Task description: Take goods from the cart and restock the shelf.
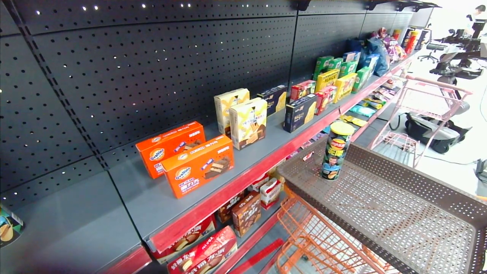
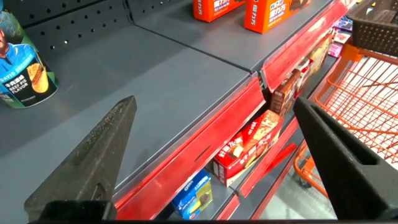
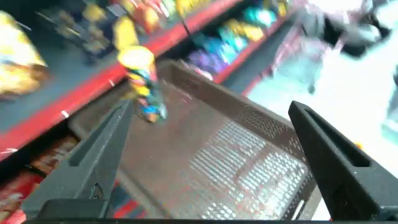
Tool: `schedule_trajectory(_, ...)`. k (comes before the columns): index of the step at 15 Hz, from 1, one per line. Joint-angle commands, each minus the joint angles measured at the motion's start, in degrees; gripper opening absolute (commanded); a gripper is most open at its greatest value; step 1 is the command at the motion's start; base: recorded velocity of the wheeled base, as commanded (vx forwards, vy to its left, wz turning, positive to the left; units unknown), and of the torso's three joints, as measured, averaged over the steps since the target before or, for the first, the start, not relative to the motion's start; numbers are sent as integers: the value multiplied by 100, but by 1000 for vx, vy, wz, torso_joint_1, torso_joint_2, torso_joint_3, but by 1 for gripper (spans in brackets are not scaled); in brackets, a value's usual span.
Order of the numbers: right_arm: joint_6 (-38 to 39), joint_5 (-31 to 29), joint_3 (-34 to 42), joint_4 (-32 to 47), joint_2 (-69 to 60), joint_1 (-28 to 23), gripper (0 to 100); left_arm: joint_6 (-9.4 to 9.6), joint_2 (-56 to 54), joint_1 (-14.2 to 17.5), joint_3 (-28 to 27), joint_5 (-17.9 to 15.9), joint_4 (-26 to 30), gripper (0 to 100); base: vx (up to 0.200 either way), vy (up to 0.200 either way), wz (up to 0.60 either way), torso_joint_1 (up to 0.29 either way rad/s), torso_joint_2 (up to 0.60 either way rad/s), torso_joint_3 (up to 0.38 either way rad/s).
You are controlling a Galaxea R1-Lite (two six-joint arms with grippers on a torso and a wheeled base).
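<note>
Chip can (image 1: 336, 150) upright at 10 o'clock corner of cart tray (image 1: 399, 213), label blurred | second can (image 1: 7, 226) on shelf (image 1: 76, 228), cut off at head view's 8 o'clock edge | left gripper (image 2: 214, 104) jaws apart, empty | right gripper (image 3: 210, 107) jaws apart, empty, above tray

Shelf (image 1: 76, 224) open between orange boxes (image 1: 198, 167) and shelf can (image 2: 25, 62); tray (image 1: 399, 217) open but for tray can (image 1: 335, 150) near corner
</note>
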Motion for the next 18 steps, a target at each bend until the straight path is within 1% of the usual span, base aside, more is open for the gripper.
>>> schedule_trajectory(1,-170,-153,-73,-79,869,-64,100,-1,-2,1,0,0,-1,100,0,0,0,0,0,0)
schedule_trajectory(2,-311,-232,-73,-79,974,-55,100,-1,-2,1,0,-8,-1,100,0,0,0,0,0,0)
schedule_trajectory(5,-337,-206,-143,-404,1660,-64,100,-1,-2,1,0,-8,-1,100,0,0,0,0,0,0)
schedule_trajectory(6,-372,-232,-117,-615,1941,-108,100,-1,-2,1,0,0,-1,100,0,0,0,0,0,0)
schedule_trajectory(7,-460,-215,-135,-1045,2442,-327,100,-1,-2,1,0,0,-1,100,0,0,0,0,0,0)
schedule_trajectory(8,-504,-162,-161,-1309,2680,-398,100,-1,-2,1,0,0,-1,100,0,0,0,0,0,0)
schedule_trajectory(9,-548,172,-328,-2126,3409,-442,100,-1,-2,1,0,-8,-1,100,0,0,0,0,0,0)
schedule_trajectory(10,-557,594,-460,-2496,3769,-494,100,-1,-2,1,0,0,-1,100,0,0,0,0,0,0)
schedule_trajectory(12,-557,1420,-706,-2671,4200,-538,100,-1,-2,1,0,-8,-9,100,0,0,0,0,0,0)
schedule_trajectory(14,-548,1561,-943,-2671,4560,-398,100,-1,-2,1,0,0,-1,100,0,0,0,0,0,0)
schedule_trajectory(18,-363,1745,-1277,-2680,4868,200,100,-1,-2,1,0,0,-1,100,0,0,0,0,0,0)
